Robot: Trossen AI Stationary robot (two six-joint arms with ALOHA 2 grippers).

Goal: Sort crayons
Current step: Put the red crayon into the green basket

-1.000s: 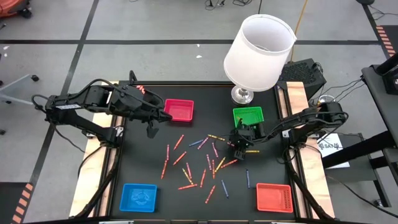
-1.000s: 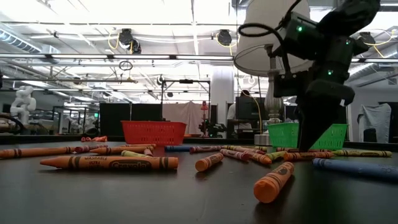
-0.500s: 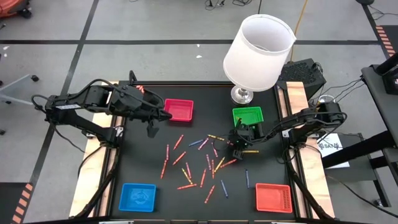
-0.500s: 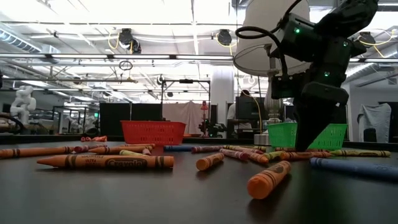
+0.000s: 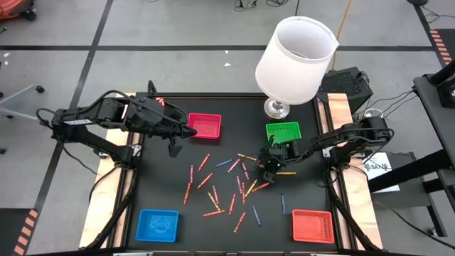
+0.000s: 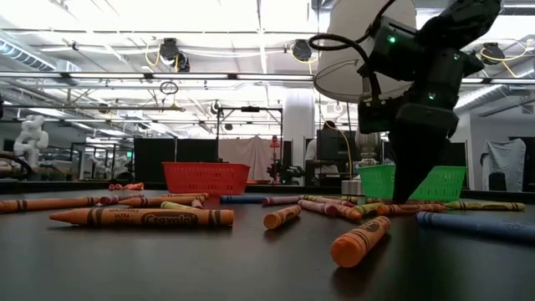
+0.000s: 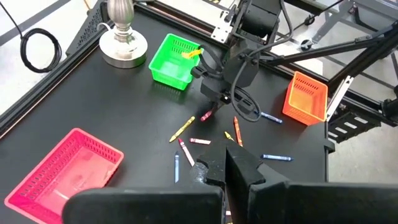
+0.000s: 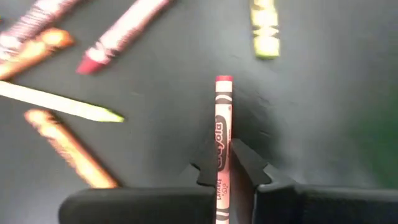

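Several crayons (image 5: 226,186), mostly red, orange and pink, lie scattered flat on the black table's middle. My right gripper (image 5: 264,171) stands low over the right side of the scatter, in front of the green tray (image 5: 283,132), shut on a red crayon (image 8: 222,134). It also shows in the low view (image 6: 407,197) and in the left wrist view (image 7: 208,111). My left gripper (image 5: 190,132) hangs shut and empty above the table, beside the pink-red tray (image 5: 204,125); its own fingers (image 7: 233,167) show closed. My right gripper pinches the red crayon between its two fingertips, one on each long side (image 8: 219,163), well back from its far end (image 8: 223,79). The fingers slant down from the table's right side and the crayon runs along them, pointing ahead. Whether it is clear of the table I cannot tell.
A blue tray (image 5: 158,225) stands at the near left and a red-orange tray (image 5: 313,225) at the near right. A white-shaded lamp (image 5: 295,57) with a metal foot (image 5: 277,108) stands at the far right. The green tray is empty.
My right gripper has shut on the red crayon while staying low over the right side of the scatter.
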